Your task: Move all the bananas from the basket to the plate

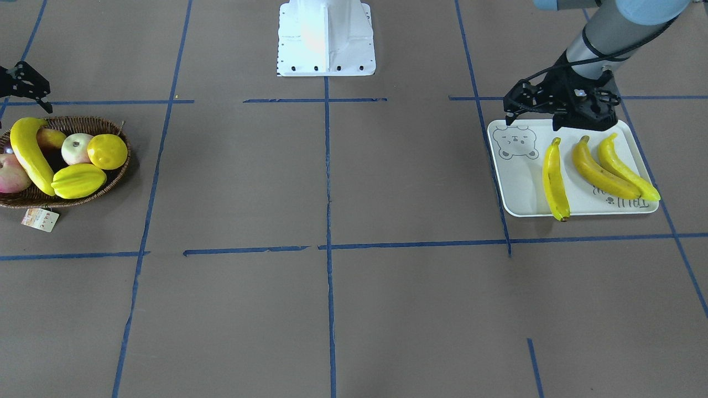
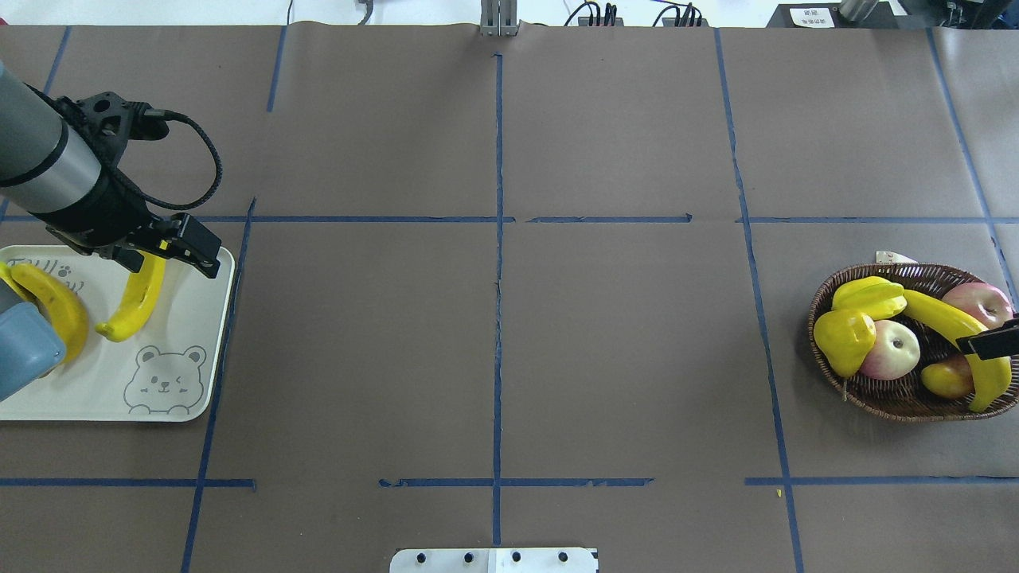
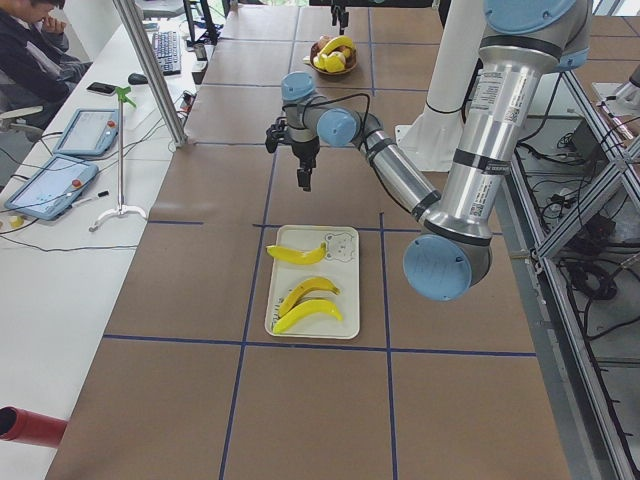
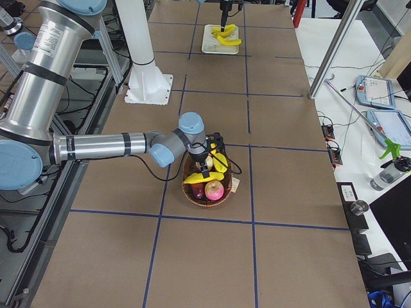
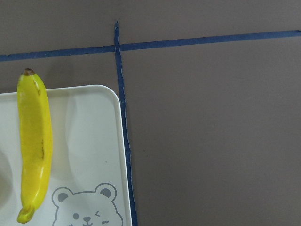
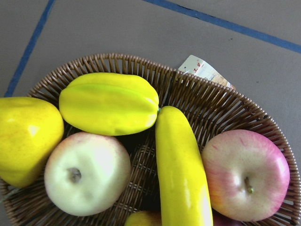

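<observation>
Brown paper (image 1: pixel 387 182) marked off with blue tape lines (image 1: pixel 327 166) covers the whole table, and the two ends of the job sit well apart on it. The plate (image 1: pixel 520 193) lies at the robot's left end with three of the bananas on it: one (image 1: pixel 555 179) alone beside the bear drawing with its tip past the plate's edge, and two more (image 1: pixel 600 171) (image 1: pixel 628 168) close together over the lettering.

The left gripper (image 2: pixel 177 253) hangs raised above that plate with its jaws spread. It grips nothing and touches no banana (its wrist camera shows only a banana, the plate corner and the paper beneath).

At the far right end, the basket (image 6: pixel 211 101) has the fourth banana (image 1: pixel 30 155) lying across it, resting against a red apple (image 1: pixel 11 174). A starfruit (image 1: pixel 79 181), a lemon (image 1: pixel 107 151) and a pale apple (image 1: pixel 76 148) fill the remaining space, and a paper tag (image 1: pixel 40 219) lies on the table beside the rim.

The right gripper (image 1: pixel 27 85) hovers over the basket with its fingers apart and nothing between them. It is not in contact with the fruit.
</observation>
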{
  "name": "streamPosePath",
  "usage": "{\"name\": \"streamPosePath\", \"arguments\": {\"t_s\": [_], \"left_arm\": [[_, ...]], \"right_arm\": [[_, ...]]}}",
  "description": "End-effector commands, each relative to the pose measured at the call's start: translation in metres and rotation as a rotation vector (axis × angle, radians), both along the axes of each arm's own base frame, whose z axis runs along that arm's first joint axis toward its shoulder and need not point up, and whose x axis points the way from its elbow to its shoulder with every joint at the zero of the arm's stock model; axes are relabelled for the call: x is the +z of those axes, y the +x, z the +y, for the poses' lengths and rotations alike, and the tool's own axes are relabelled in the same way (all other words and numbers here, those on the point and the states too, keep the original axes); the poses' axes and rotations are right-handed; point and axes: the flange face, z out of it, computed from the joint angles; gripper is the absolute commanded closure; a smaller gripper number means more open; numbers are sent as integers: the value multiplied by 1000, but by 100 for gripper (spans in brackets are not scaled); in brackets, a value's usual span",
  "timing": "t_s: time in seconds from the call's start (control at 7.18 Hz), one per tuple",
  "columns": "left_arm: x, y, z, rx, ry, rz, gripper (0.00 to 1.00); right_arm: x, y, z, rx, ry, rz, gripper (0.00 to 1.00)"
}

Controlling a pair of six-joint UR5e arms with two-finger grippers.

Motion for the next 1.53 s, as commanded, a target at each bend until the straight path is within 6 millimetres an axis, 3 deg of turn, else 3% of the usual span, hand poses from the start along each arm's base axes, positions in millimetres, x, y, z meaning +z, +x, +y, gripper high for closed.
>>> {"name": "streamPosePath", "arguments": {"t_s": [0.0,0.14,0.28,0.42,0.7,1.11,1.39], "left_arm": [[-2,2,1,-1,1,3,0],[-2,2,1,-1,1,3,0],[-1,2,1,2,0,2,0],[0,3,2,3,-2,1,0],[2,5,2,-6,7,-17,0],[-1,11,7,-17,-2,-21,0],[-4,11,8,-23,-4,-17,0]], "right_arm": [[18,-10,5,-25,-4,2,3],[26,-27,13,-74,-18,11,3],[32,-28,16,-83,-29,19,6],[39,-32,20,-102,-38,28,16],[38,-36,17,-106,-34,25,74],[34,-29,16,-90,-26,20,91],[32,-1,7,-13,-24,18,100]]}}
